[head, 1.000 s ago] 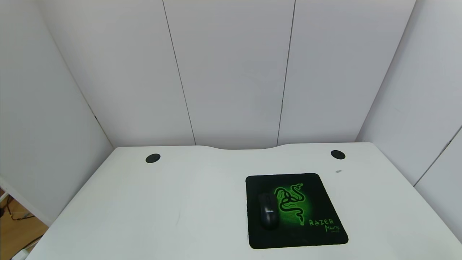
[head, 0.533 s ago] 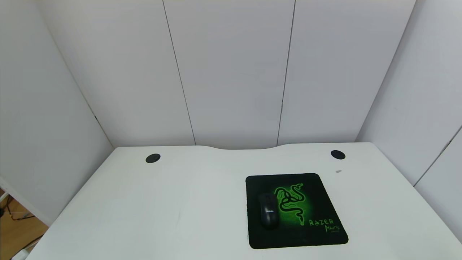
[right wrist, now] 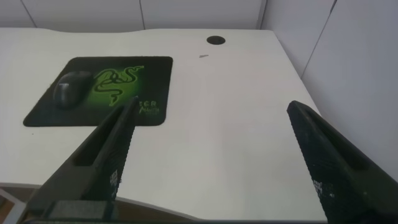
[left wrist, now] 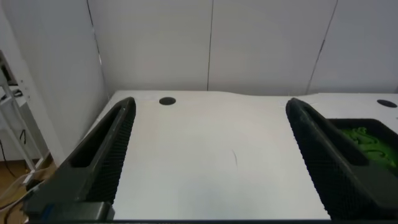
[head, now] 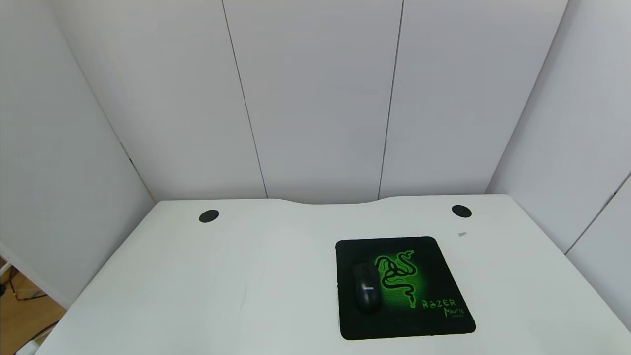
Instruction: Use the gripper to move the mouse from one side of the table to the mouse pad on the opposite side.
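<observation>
The glossy black mouse [head: 366, 294] lies on the left part of the black mouse pad [head: 434, 276], beside its green snake emblem, on the right half of the white table [head: 222, 296]. It also shows in the right wrist view [right wrist: 69, 88] on the pad [right wrist: 155, 68]. Neither gripper shows in the head view. My left gripper [left wrist: 210, 107] is open and empty, held back over the table's near left side. My right gripper [right wrist: 211, 109] is open and empty over the near right edge, well short of the pad.
Two round black cable holes [head: 208, 216] [head: 461, 211] sit near the table's far edge, which has a curved notch. A small grey speck [head: 462, 234] lies beyond the pad. White wall panels enclose the table on three sides.
</observation>
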